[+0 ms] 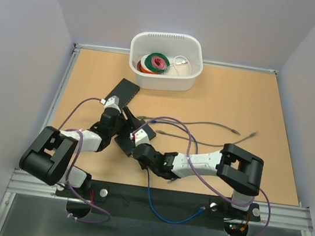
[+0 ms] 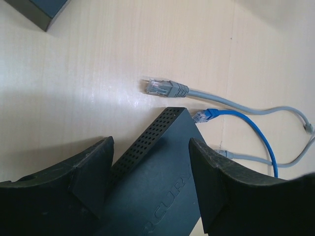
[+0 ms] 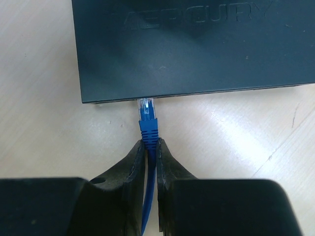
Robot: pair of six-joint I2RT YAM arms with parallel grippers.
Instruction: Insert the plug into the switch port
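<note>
Right wrist view: one blue plug [image 3: 146,110] with a clear plastic tip and a ribbed blue boot sits at the near edge of one black switch [image 3: 197,49], low in the upper half of the frame. Whether the tip is inside a port cannot be told. The right end effector [image 3: 151,147] has its two dark fingers pressed together on the blue cable [image 3: 148,196] just behind the boot.

The switch is a flat matte box with raised lettering on its lid. In the left wrist view one side of it is a grid of small round holes. The left end effector [image 2: 150,152] is spread wide across the switch, one thick finger against each side.

Two gray cables lie on the pale wood-grain surface [image 1: 253,108], one ending in a gray plug [image 2: 160,87] just above the switch's corner. A second flat black box [image 1: 123,92] lies toward the upper left. One white oval basket [image 1: 169,37] with a slotted rim stands at the top, holding coloured rolls.
</note>
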